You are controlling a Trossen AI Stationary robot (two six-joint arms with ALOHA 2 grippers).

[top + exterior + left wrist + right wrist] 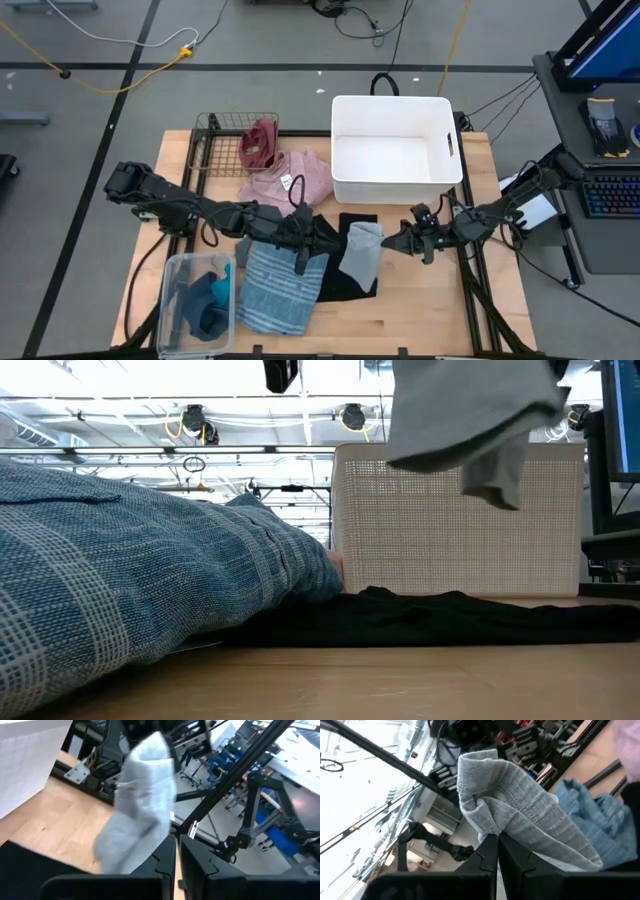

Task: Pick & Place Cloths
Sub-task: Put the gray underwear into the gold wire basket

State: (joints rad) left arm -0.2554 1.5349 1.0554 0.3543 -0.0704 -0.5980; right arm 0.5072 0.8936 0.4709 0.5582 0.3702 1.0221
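Blue striped cloth [130, 560], black cloth [450, 615], grey cloth [470, 420]: one each.

Grey floor [280, 40] crossed by yellow cables [120, 75], a desk with keyboard [610, 195] alongside, ceiling lights [190, 420] overhead.

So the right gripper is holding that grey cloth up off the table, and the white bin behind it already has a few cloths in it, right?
Not quite. The right gripper is shut on the grey cloth, which hangs clear of the table in the low view, but the white bin holds no cloths. The high view shows its inside bare.
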